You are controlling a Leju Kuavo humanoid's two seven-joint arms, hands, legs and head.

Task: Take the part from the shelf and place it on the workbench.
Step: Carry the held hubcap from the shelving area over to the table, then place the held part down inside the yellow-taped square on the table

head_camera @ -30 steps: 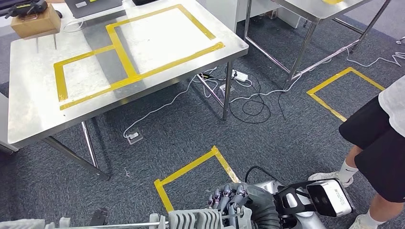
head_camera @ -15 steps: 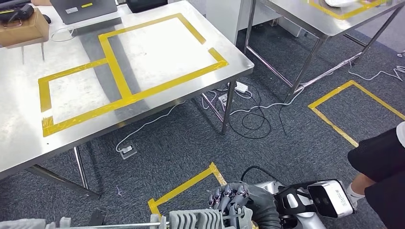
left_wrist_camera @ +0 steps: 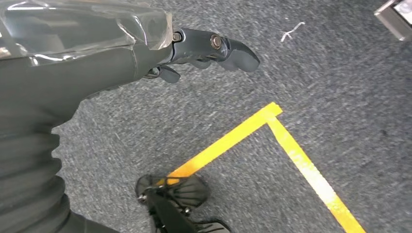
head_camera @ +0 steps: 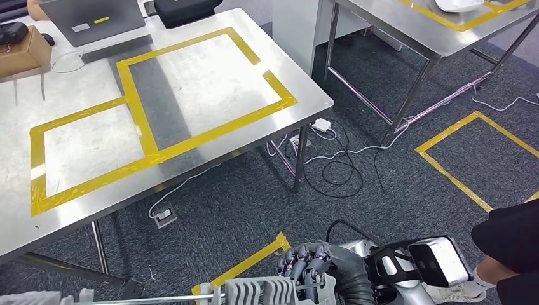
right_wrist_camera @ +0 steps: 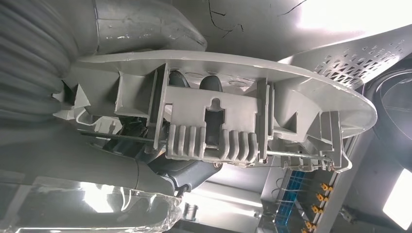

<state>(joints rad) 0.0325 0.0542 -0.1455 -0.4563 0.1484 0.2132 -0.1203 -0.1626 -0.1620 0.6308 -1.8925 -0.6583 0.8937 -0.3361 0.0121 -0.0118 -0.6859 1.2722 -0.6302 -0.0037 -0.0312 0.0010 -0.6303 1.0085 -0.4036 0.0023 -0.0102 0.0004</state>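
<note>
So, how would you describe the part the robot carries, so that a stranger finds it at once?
Look at the bottom edge of the head view, below the steel table. There the right hand grips a grey plastic part; its row of upright ribs sets it apart.

A laptop (head_camera: 95, 19) and a box (head_camera: 24, 51) are set at the bench's (head_camera: 191, 82) far edge; cables (head_camera: 330, 159) are strewn on the floor beneath its right end.
</note>
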